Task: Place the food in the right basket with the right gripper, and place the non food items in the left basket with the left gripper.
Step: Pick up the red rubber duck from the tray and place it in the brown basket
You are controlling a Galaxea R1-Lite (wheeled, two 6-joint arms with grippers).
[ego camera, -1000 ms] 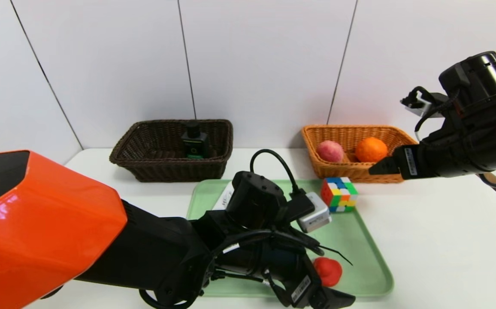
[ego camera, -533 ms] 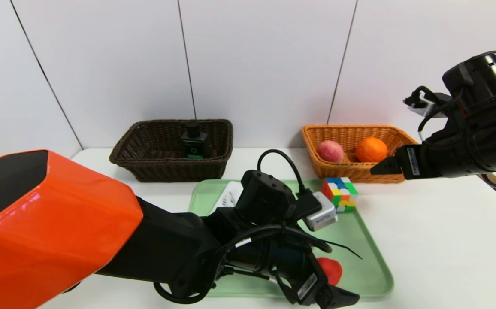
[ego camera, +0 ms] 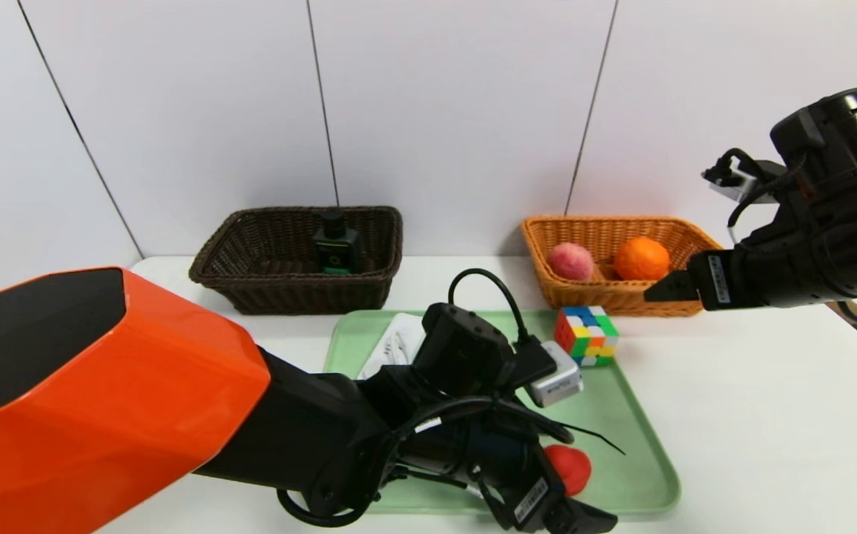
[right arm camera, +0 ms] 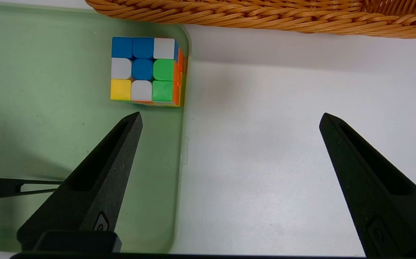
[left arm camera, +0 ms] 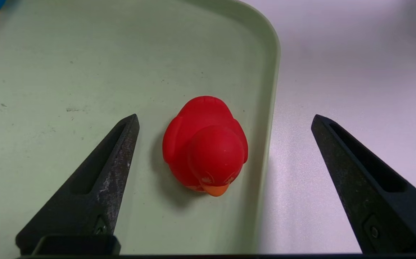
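Observation:
A red rubber duck (ego camera: 568, 469) (left arm camera: 205, 144) sits on the green tray (ego camera: 621, 460) near its front right edge. My left gripper (left arm camera: 225, 120) (ego camera: 584, 519) is open and hovers over the duck, one finger over the tray, the other over the table. A colour cube (ego camera: 586, 335) (right arm camera: 145, 70) sits at the tray's far right corner. A white packet (ego camera: 391, 348) lies at the tray's far left, partly hidden by my left arm. My right gripper (right arm camera: 230, 118) (ego camera: 658, 291) is open and empty, above the table beside the orange basket (ego camera: 666, 304). The dark left basket (ego camera: 288, 297) holds a black-green item (ego camera: 336, 245).
The orange basket holds a peach (ego camera: 571, 261) and an orange (ego camera: 641, 257). Both baskets stand at the table's back against the white wall. My left arm's orange shell (ego camera: 87, 400) fills the lower left. Bare white table (ego camera: 769, 415) lies right of the tray.
My left arm has moved down a little, uncovering a little more of the white packet. My right gripper has drifted slightly to the right. The objects have not moved.

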